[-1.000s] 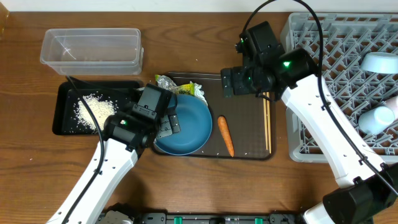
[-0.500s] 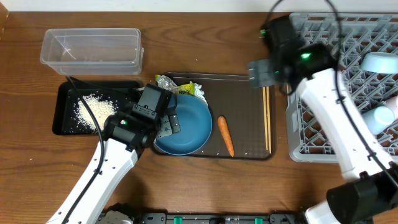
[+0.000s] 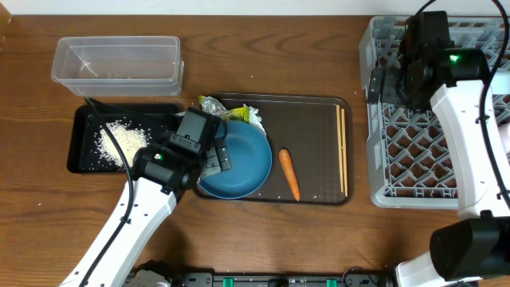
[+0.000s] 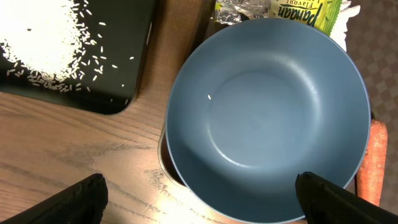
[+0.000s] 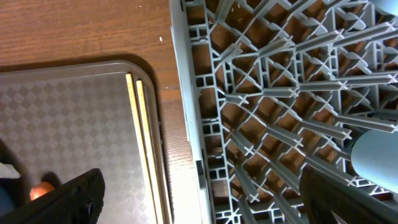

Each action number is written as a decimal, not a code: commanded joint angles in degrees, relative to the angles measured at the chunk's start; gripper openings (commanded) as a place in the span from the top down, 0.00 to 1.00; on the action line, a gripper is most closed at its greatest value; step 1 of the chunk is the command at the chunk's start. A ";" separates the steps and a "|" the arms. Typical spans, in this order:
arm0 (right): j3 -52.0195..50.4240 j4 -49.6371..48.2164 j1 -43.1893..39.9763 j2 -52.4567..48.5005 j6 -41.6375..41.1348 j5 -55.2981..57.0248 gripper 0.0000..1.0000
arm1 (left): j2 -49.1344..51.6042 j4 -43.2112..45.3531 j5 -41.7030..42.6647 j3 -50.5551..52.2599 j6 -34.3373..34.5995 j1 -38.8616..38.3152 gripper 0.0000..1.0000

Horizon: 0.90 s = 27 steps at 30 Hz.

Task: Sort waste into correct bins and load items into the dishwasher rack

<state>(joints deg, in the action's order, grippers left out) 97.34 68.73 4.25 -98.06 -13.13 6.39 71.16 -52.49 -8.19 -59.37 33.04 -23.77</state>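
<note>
Brown wood-grain tabletop [image 3: 263,56] fills the overhead frame. A pale strip [image 3: 239,5] runs along the top edge. Soft glare on the wood, lower left of left wrist view.

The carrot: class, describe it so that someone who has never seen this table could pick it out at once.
Find the dark brown serving tray at the centre of the overhead view. On it, between the dark blue dish and the thin chopsticks by its right edge, lies the carrot. It is the only orange thing there, small and tapered.
</note>
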 commanded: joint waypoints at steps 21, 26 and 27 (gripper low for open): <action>0.09 0.07 -0.11 -0.52 0.09 -0.81 0.01 | 0.37 0.37 12.76 -0.28 0.72 0.22 0.00; 0.09 0.07 -0.11 -0.52 0.09 -0.81 0.01 | 2.01 0.13 14.21 2.60 0.72 -0.83 0.01; 0.09 0.07 -0.11 -0.52 0.09 -0.81 0.01 | 2.51 0.35 14.21 3.32 0.70 -0.92 0.01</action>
<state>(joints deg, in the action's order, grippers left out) 97.32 68.75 4.25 -98.08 -13.13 5.78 71.85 -52.01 3.16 -58.48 33.23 -24.23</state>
